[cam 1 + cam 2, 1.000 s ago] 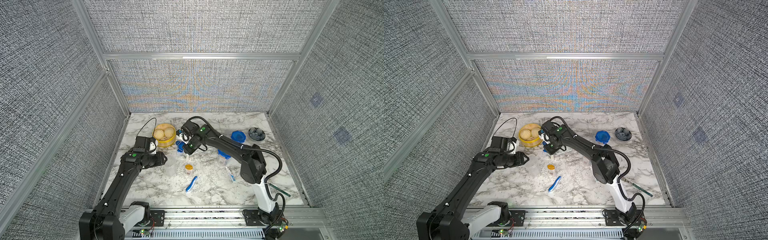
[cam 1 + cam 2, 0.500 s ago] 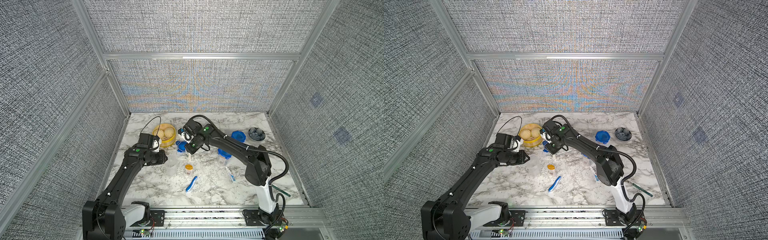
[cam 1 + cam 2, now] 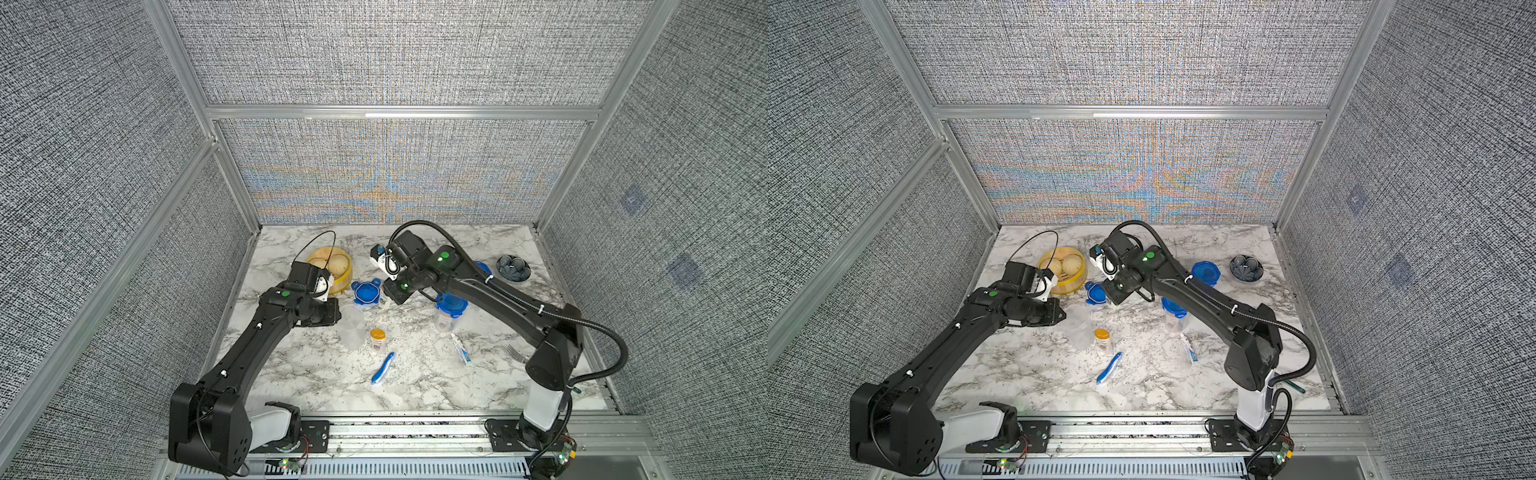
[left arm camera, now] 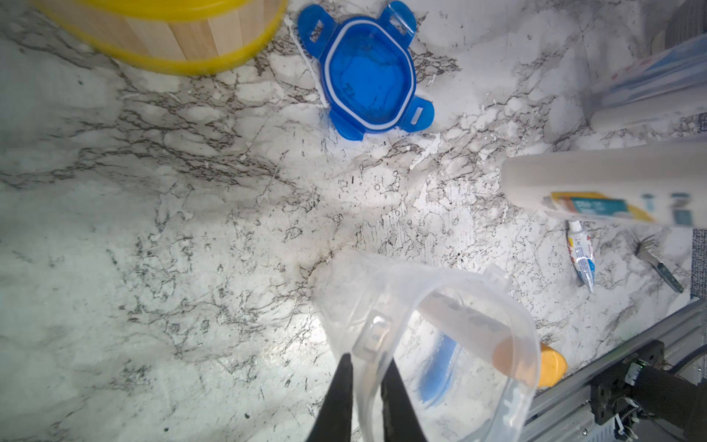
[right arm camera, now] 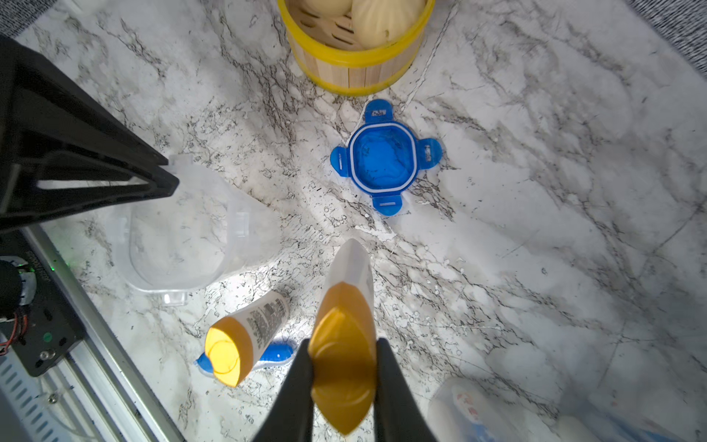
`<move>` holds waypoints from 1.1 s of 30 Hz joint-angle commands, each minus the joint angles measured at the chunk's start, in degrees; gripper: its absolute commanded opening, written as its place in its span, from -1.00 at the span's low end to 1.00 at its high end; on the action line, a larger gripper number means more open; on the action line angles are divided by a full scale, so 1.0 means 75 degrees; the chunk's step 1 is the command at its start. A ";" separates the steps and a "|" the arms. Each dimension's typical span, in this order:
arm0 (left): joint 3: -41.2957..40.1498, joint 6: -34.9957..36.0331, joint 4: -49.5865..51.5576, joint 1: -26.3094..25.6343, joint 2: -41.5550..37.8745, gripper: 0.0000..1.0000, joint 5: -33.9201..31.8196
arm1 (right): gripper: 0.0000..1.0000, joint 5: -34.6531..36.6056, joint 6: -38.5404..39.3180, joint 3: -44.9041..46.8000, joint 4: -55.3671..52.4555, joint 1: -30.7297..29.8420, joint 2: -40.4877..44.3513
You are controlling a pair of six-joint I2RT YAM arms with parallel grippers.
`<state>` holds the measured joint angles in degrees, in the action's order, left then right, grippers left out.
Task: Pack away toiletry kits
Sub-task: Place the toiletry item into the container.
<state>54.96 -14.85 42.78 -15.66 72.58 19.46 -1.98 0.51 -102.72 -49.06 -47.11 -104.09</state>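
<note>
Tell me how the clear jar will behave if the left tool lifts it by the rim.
Probably light: the clear jar looks empty and thin-walled. Pinched by the left tool at one side of its rim, it may tilt. The smooth plastic could slip or flex.

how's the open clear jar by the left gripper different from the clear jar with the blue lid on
Lid: the open jar has none; the lidded jar wears a blue clip lid.
Contents: the open jar looks empty; the lidded jar seems to hold white items, too blurred to name.
Hold: the left gripper pinches the open jar's rim; nothing grips the lidded jar.
Both are clear plastic jars of like shape.
</note>
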 commanded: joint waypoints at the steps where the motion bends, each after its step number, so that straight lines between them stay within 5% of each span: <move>1: 0.0118 -0.0010 -0.0317 -0.0167 0.0168 -0.70 -0.0041 | -0.73 -0.0127 -0.0028 0.0174 0.0280 0.0047 0.0411; 5: 0.0224 0.0061 -0.0220 -0.0209 0.0256 -0.65 -0.0123 | -0.73 -0.0575 0.0015 0.0390 0.0441 0.0059 0.0877; 11: 0.0504 0.0237 0.0264 -0.0199 -0.0196 0.17 -0.0674 | -0.74 -0.1792 -0.0114 0.0541 0.1057 0.0023 0.1425; 13: 0.0555 0.0127 0.0407 -0.0197 -0.0394 0.28 -0.0874 | -0.75 -0.2047 -0.0207 0.0436 0.1168 -0.0078 0.1440; 18: 0.0511 -0.0380 0.0641 -0.0180 -0.0928 0.30 -0.2074 | -0.76 -0.2111 -0.0196 -0.0453 0.0628 -0.0546 0.0633; 33: -0.0115 -0.0413 0.0170 -0.0070 -0.1501 0.26 -0.1396 | -0.75 -0.0430 -0.0268 -0.1898 -0.0945 -0.1331 -0.1425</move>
<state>54.39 -17.63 45.56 -16.29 60.90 6.94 -7.53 -1.02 -116.25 -54.35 -56.97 -113.62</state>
